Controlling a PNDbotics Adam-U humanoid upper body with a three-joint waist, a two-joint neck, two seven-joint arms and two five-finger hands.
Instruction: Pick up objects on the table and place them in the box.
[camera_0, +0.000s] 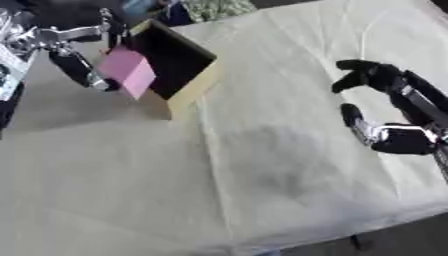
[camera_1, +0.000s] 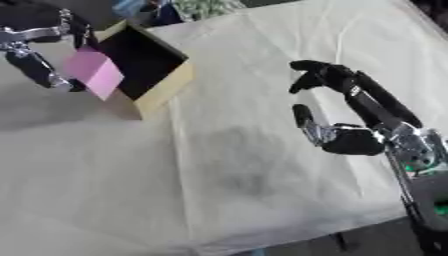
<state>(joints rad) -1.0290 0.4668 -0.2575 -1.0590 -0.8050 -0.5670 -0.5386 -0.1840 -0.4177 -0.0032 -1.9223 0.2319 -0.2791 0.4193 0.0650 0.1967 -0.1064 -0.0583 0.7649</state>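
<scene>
A pink block (camera_0: 128, 71) hangs tilted over the near left rim of the open cardboard box (camera_0: 193, 86), whose inside is dark. My left hand (camera_0: 80, 64) comes in from the upper left and is shut on the pink block, fingers and thumb on either side of it. My right hand (camera_1: 341, 112) hovers over the cloth at the right, open, fingers spread and thumb apart, holding nothing.
A pale yellow cloth (camera_0: 262, 150) covers the table, with folds across it. The table's front edge (camera_0: 367, 230) runs along the bottom right. Clutter and a patterned item (camera_0: 214, 7) lie beyond the box at the far edge.
</scene>
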